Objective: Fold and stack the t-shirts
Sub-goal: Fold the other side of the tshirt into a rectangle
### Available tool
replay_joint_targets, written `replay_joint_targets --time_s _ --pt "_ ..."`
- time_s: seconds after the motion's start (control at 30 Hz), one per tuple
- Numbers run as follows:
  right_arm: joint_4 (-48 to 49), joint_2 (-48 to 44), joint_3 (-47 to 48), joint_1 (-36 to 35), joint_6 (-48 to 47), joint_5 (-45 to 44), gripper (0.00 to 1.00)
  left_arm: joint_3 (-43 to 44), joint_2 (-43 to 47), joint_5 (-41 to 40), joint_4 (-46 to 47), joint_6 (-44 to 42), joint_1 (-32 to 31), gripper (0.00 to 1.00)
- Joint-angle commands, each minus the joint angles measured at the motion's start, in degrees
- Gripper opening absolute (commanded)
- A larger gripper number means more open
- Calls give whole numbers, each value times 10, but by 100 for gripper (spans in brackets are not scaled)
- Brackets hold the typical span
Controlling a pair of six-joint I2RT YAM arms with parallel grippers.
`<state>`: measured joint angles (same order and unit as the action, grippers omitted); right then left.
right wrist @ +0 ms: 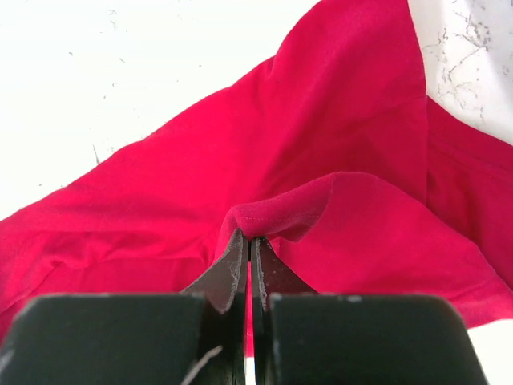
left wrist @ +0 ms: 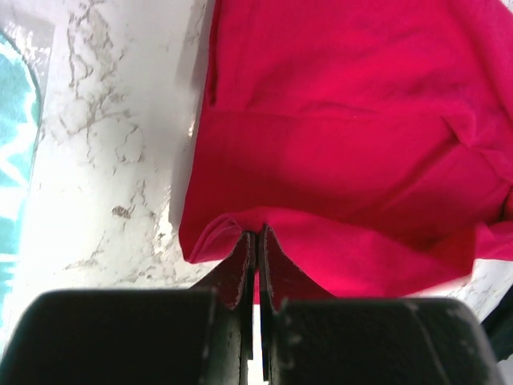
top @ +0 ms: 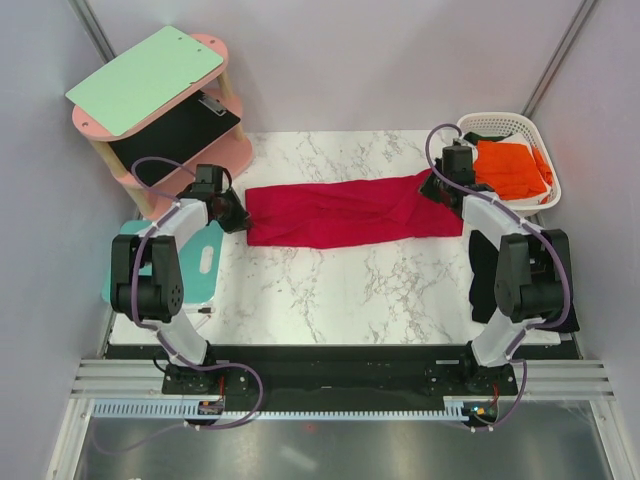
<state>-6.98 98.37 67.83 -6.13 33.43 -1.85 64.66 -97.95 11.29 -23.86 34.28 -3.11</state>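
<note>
Two outstretched arms: left tool [left wrist: 255,249] and right tool [right wrist: 250,245] pinch crimson t-shirt [top: 340,212] (opposite ends).

The left arm [top: 160,285] and right arm [top: 520,275] pair rounded white shells with bulky black joint housings. A purple cable [top: 160,160] trails back from each wrist to black base plates [top: 205,380]. The fingers [left wrist: 237,273] are matte black wedges, scuffed pale along their inner edges.
</note>
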Motion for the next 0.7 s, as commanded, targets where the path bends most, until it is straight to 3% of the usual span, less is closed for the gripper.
replay_joint_targets --time_s 0.0,0.67 --pt "43 16 36 8 9 3 0 47 -29 25 20 -16 7 2" --pt "26 167 157 28 28 15 1 109 -116 31 4 -6 30 2"
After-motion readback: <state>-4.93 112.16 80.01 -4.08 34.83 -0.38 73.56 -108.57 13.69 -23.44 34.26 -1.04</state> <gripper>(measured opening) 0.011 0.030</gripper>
